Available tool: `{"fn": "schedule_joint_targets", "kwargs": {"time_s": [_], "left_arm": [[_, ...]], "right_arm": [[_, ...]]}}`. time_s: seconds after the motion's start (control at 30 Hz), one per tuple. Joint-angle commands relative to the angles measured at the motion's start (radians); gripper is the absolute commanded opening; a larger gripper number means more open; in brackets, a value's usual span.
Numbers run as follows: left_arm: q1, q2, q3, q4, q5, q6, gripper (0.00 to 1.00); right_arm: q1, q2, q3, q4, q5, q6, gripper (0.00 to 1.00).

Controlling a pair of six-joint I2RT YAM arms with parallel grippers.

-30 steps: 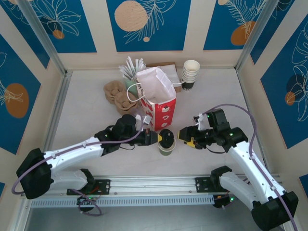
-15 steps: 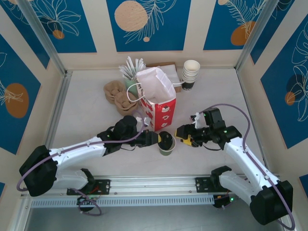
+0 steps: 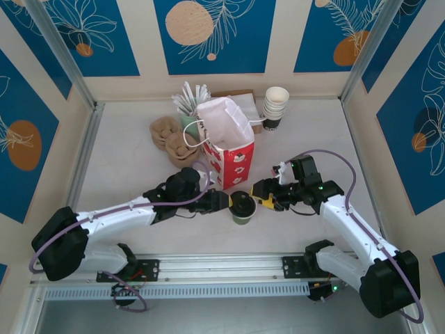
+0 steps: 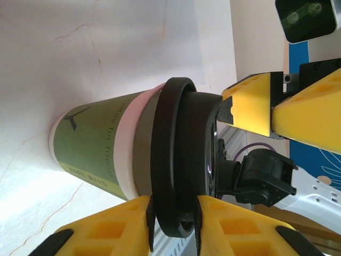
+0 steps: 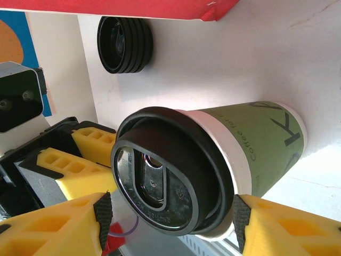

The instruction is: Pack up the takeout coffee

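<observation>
The takeout coffee (image 3: 243,207), a green paper cup with a black lid (image 4: 176,160), stands upright just in front of the red paper bag (image 3: 233,156). My left gripper (image 3: 231,202) reaches it from the left. In the left wrist view its jaws (image 4: 173,226) stand slightly apart astride the lid's rim, pads close against it. My right gripper (image 3: 261,200) comes from the right and is open. Its pads (image 5: 240,218) straddle the cup's top (image 5: 250,144) just under the lid, with a gap on one side.
The red bag stands open-topped behind the cup. A low stack of loose black lids (image 5: 126,44) lies by its base. White lidless cups (image 3: 275,108) stand at the back right, brown pulp carriers (image 3: 170,139) at the back left. The walls are close.
My right gripper has moved left until its open jaws straddle the cup. My left gripper's jaws have parted a little at the lid. The cup has stayed put.
</observation>
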Motion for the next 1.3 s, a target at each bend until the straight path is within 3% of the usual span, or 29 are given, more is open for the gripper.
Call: {"fn": "schedule_joint_targets", "kwargs": {"time_s": [0.0,0.4,0.83,1.27], "left_arm": [[0.014,0.014,-0.016,-0.011,-0.007,0.025,0.27],[0.014,0.057,-0.007,0.010,0.019,0.030,0.27],[0.013,0.023,0.055,-0.104,0.011,0.122,0.55],[0.013,0.070,0.120,-0.116,-0.003,0.183,0.57]], "right_arm": [[0.010,0.004,-0.009,0.014,-0.019,0.009,0.64],[0.027,-0.005,-0.015,-0.001,0.004,0.008,0.64],[0.055,-0.029,0.001,-0.081,0.091,-0.037,0.64],[0.075,-0.046,-0.018,-0.102,0.150,-0.054,0.58]]}}
